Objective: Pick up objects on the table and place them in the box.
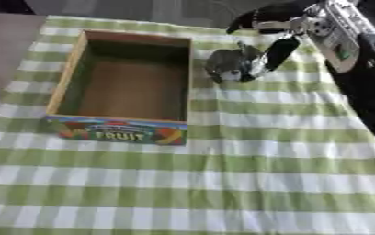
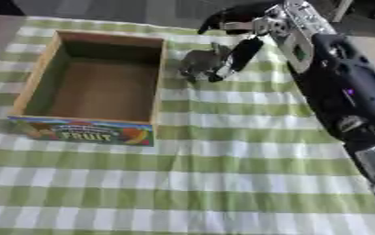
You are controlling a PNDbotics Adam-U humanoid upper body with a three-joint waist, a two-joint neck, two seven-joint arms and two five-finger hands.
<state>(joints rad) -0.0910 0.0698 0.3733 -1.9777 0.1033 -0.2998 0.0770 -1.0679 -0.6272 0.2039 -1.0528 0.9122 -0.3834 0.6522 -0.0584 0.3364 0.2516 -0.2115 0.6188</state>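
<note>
Box (image 1: pixel 126 82) first, since everything ends up there: cardboard, open-topped, brown inside, nothing in it that I can see. Its near wall carries a bright printed panel reading FRUIT (image 1: pixel 118 131). It sits on the left half of the green-and-white checked cloth (image 1: pixel 223 183), long axis running away from me, so the open mouth faces straight up at my head. Good for dropping things in from above.

Near ground: bare cloth, a few soft wrinkles, no objects on it that I can make out.

Middle: my right forearm comes in from the right edge, black shell, silver joints, angled up and to the left toward the box's far right corner.

Far: my right hand (image 2: pixel 237 53) is out beyond the box's right wall. Fingers open beside a dull grey rounded object (image 1: pixel 227 64), dark thumb across its right side. So, not yet grasping it. I cannot name the object; grey, lumpy, slightly shiny. Whether it touches the cloth or hangs just above it I cannot tell.

Object is just beside the box's right wall, outside it, near the far end. Judgement: pick-up step, object not yet taken. Next I need to close my fingers on it, then carry it left over the rim without clipping the wall.

Left hand: not showing in either view.
</note>
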